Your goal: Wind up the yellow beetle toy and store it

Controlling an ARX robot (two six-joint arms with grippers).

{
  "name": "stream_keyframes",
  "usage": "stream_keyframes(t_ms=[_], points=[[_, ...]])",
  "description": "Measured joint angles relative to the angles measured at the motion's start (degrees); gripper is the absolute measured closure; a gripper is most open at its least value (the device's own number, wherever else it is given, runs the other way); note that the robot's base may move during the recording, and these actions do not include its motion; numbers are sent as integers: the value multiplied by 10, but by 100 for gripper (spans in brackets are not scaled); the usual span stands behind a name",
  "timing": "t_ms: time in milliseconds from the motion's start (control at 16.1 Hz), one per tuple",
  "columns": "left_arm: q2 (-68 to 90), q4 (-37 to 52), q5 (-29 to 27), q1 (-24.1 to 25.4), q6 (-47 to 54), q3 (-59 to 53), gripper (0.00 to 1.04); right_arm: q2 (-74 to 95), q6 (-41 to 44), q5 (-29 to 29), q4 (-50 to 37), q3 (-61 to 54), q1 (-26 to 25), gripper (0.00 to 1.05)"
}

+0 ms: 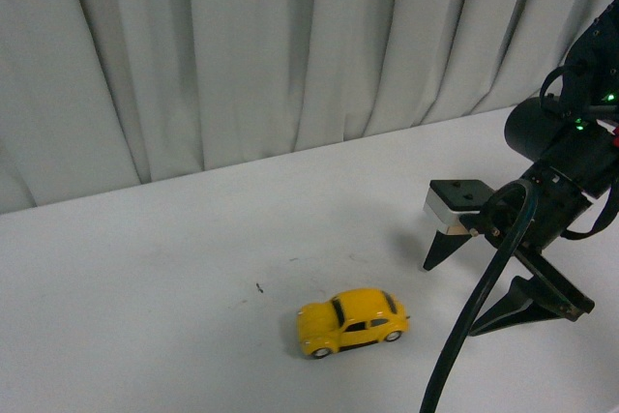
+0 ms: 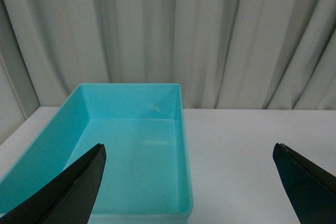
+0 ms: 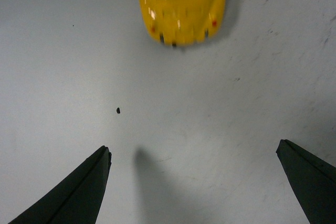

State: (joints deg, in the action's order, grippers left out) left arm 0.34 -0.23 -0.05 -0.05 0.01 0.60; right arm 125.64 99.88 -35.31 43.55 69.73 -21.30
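- We see the yellow beetle toy [image 1: 353,321] on its wheels on the white bench [image 1: 145,287], low in the front view and a little right of centre. Its long side faces the camera.
- The right gripper [image 1: 455,297] is at the right of the front view, level with the toy and near it but clear of it. It is tilted down toward the bench.
- Its two dark fingers are spread wide apart and nothing is between them. The near finger [image 1: 527,302] hangs just over the bench surface. We cannot tell whether its tip touches.
- A black cable [image 1: 474,321] loops down in front of this gripper to the lower edge of the frame.
- In the right wrist view, one end of the toy [image 3: 182,6] lies ahead of the open fingers, roughly on the line between them, with bare bench in the gap.
- A small dark speck [image 3: 118,110] sits on the bench between the toy and one finger.
- The left gripper [image 2: 189,148] shows only in the left wrist view. It is also open wide and holds nothing.
- Ahead of it stands a turquoise bin [image 2: 181,145], rectangular and open-topped, nearer one finger than the other.
- A pale pleated curtain [image 1: 290,45] fills the upper half of the front view behind the bench.
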Motion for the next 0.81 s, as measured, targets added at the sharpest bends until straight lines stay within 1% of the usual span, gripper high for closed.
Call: stream_keyframes(t_ms=[435, 621, 807], points=[[0, 0, 0, 0, 0, 0, 7, 0, 0, 0, -18, 3, 8, 7], [0, 0, 0, 0, 0, 0, 7, -20, 0, -31, -40, 12, 19, 7], [0, 0, 0, 0, 0, 0, 7, -99, 1, -81, -50, 32, 34, 7]])
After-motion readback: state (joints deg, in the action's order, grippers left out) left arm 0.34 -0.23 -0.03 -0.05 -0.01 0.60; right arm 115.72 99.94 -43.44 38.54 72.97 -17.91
